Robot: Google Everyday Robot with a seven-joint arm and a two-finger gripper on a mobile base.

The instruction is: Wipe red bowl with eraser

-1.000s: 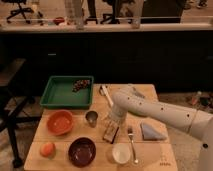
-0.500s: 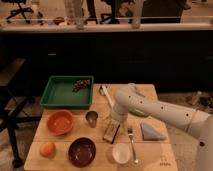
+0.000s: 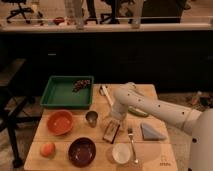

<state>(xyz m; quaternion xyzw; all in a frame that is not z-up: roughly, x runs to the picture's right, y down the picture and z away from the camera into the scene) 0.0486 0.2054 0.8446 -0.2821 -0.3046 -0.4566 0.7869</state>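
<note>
The red bowl [image 3: 60,122] is orange-red and shallow, on the left side of the wooden table [image 3: 165,155]. The eraser [image 3: 111,131] is a small tan block with a dark face, lying near the table's middle, right of a small metal cup [image 3: 91,118]. My gripper [image 3: 113,122] points down just above the eraser's far end, at the end of the white arm [image 3: 150,105] reaching in from the right. The bowl is well to the gripper's left.
A green tray [image 3: 65,92] with dark bits stands at the back left. A dark maroon bowl [image 3: 82,151], an orange fruit [image 3: 47,149], a small white bowl [image 3: 121,153], a fork [image 3: 132,142] and a folded grey-blue cloth [image 3: 151,132] lie along the front.
The gripper has come down slightly toward the eraser. Nothing else on the table has moved.
</note>
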